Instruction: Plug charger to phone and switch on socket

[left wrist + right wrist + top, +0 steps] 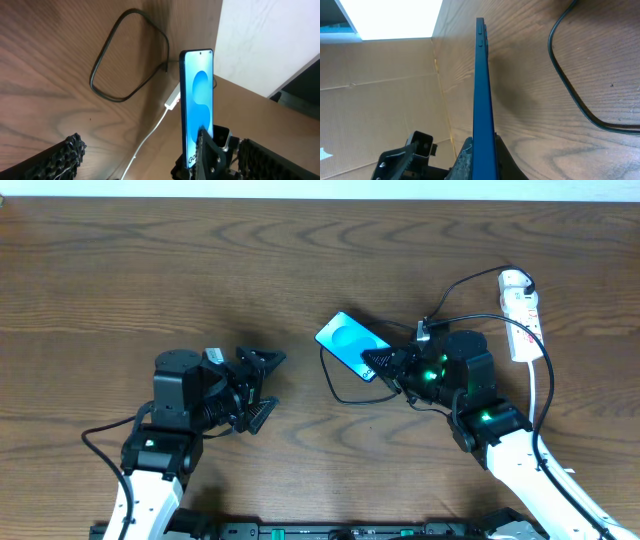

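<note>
Clamping the jaws of the right gripper (388, 364) on the lower end of the phone (352, 343), screen tipped toward the left gripper (262, 388) with jaws spread wide and empty, likely steadying it for the charger (92, 80) looped just beside on the tabletop (150, 270), socket (520, 310) well apart to the right.

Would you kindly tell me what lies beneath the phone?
Bare wooden table, with the charger cable looping past; the right gripper, shut on the phone, hides its lower end.

Phone (352, 346): cyan-and-white screen, dark blue frame. Charger (117, 99): black. Socket (521, 315): white, red markings. Desk (200, 260): dark brown wood grain.
</note>
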